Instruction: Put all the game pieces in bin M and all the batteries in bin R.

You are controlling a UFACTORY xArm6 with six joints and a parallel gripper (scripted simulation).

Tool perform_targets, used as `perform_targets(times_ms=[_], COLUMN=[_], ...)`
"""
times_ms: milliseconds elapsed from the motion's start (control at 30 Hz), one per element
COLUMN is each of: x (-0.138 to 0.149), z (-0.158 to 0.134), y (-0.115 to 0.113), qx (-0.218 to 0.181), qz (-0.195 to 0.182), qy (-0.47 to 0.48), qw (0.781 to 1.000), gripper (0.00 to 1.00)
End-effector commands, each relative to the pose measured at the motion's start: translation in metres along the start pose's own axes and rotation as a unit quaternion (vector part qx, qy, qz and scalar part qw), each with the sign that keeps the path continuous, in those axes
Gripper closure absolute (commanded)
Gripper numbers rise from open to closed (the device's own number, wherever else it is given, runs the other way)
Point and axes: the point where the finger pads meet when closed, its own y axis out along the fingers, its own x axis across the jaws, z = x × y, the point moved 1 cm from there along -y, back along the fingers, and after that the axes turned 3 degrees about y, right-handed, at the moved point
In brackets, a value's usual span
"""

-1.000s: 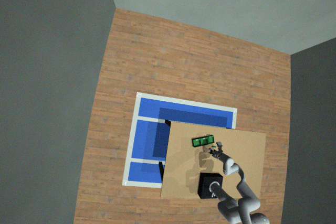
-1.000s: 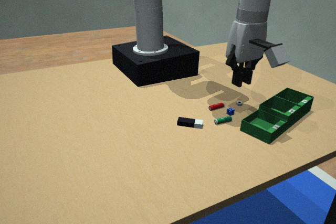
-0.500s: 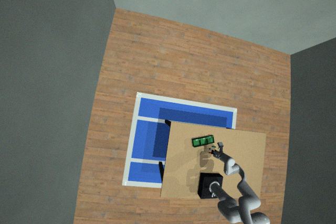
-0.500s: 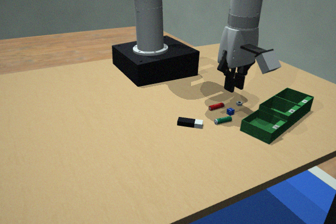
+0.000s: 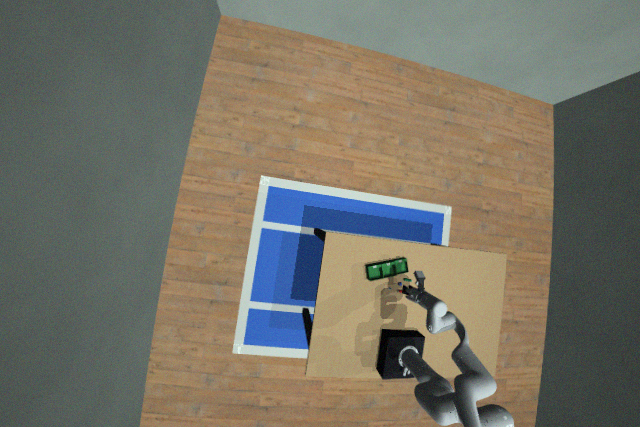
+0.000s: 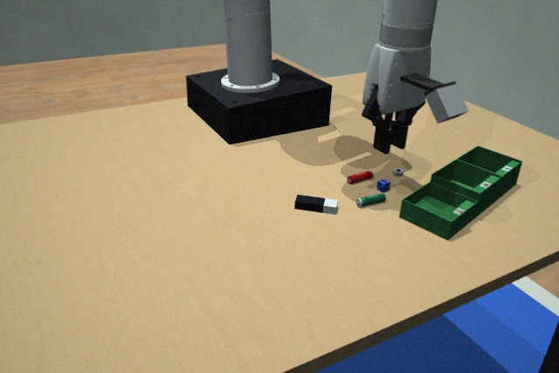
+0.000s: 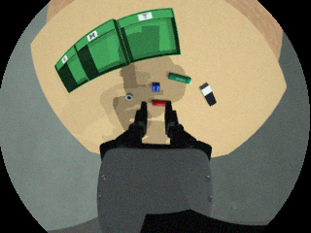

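Exterior view: the gripper [image 6: 390,139] hangs above the table [image 6: 135,224], its fingers partly open with nothing between them, over a small cluster of loose things. Below and a little left of it lies the red battery [image 6: 360,176]; the blue die [image 6: 383,185] sits just right of that, and the green battery [image 6: 370,200] lies nearer the camera. A small grey nut [image 6: 397,172] rests behind the die, and a black-and-white block [image 6: 316,203] lies apart to the left.

The row of three green bins [image 6: 465,188] stands to the right of the cluster, each with a white label, but the letters are too small to read, so which is M and which is R cannot be told. All three compartments look unfilled.

By my judgement the task is at its start: nothing has been sorted. Both batteries and the die remain to be carried over; the nut and block should stay. In the wrist view the red battery [image 7: 159,103] lies between the fingertips' line, so it seems the likely first pick.
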Motion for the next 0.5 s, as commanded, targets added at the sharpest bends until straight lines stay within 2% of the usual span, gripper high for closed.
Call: perform_targets(times_ms=[0,400,467], x=[-0.0003,-0.0004,-0.0005], z=[0.0015,0.0015,0.0015], y=[-0.0012,-0.0012,0.0068], qx=[0.002,0.002,0.002], qz=[0.000,0.000,0.000], qy=[0.000,0.000,0.000], qw=[1.000,1.000,1.000], gripper=[0.70,0.70,0.70])
